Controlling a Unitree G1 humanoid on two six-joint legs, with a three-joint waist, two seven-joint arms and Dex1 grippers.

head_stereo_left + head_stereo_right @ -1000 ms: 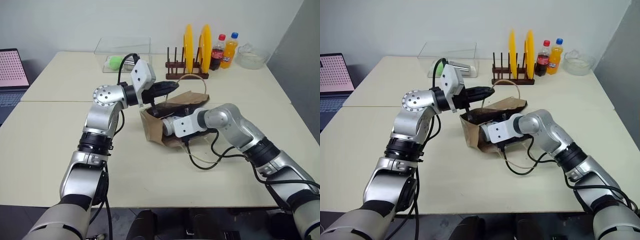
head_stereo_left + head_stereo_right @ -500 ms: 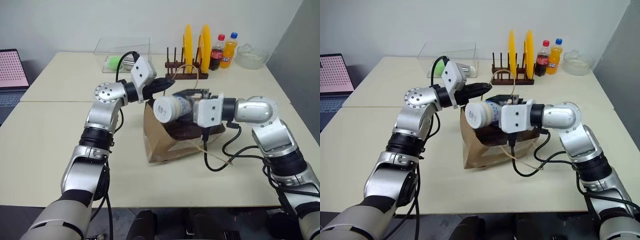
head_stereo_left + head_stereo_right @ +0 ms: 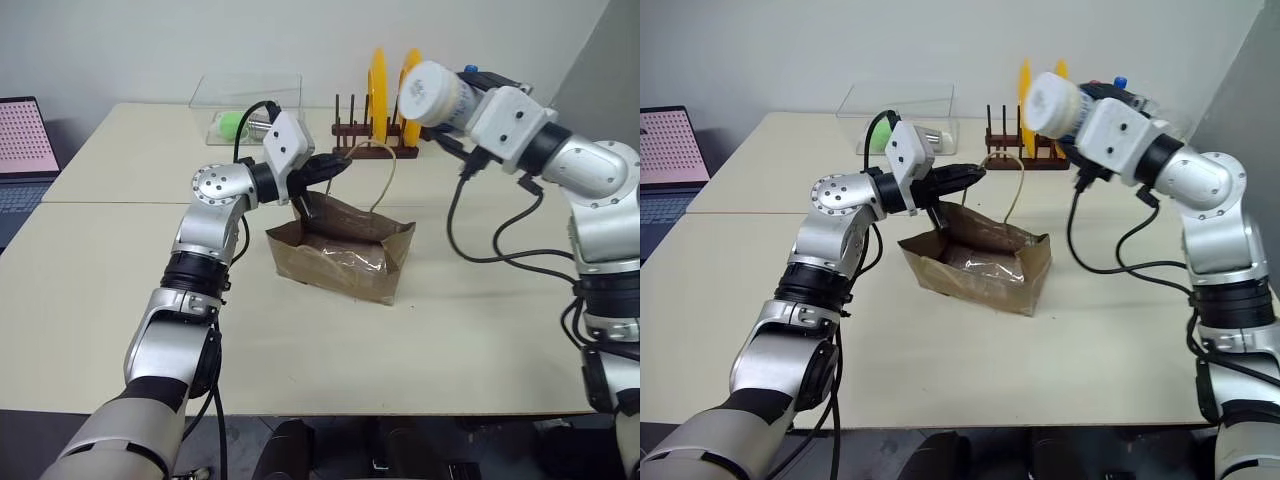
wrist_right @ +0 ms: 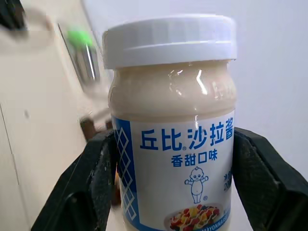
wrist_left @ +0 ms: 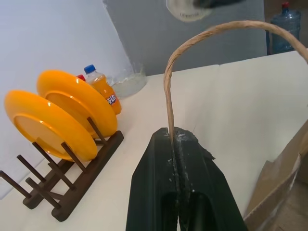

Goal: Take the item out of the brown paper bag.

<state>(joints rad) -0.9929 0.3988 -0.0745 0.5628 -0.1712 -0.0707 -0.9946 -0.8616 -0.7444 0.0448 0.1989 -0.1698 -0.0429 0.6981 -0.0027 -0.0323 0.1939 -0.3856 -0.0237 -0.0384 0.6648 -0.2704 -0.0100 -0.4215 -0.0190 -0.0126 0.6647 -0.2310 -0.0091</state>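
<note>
Right fingers (image 4: 173, 192) grasp the bottle (image 3: 432, 94) high above the paper bag (image 3: 345, 260), well clear of its rim; left fingers (image 5: 179, 159) pinch a handle (image 5: 202, 43).

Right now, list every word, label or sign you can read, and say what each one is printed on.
"丘比沙拉酱": large blue characters on the label of the bottle held in the right gripper.
"香甜口味": smaller blue line beneath it on the same label.
Small print at the label's lower edge: cut off, not readable.
Cola bottle label: too small to read.
Orange soda bottle label: blurred, not readable.
Laptop screen: a dot pattern, no legible text.
</note>
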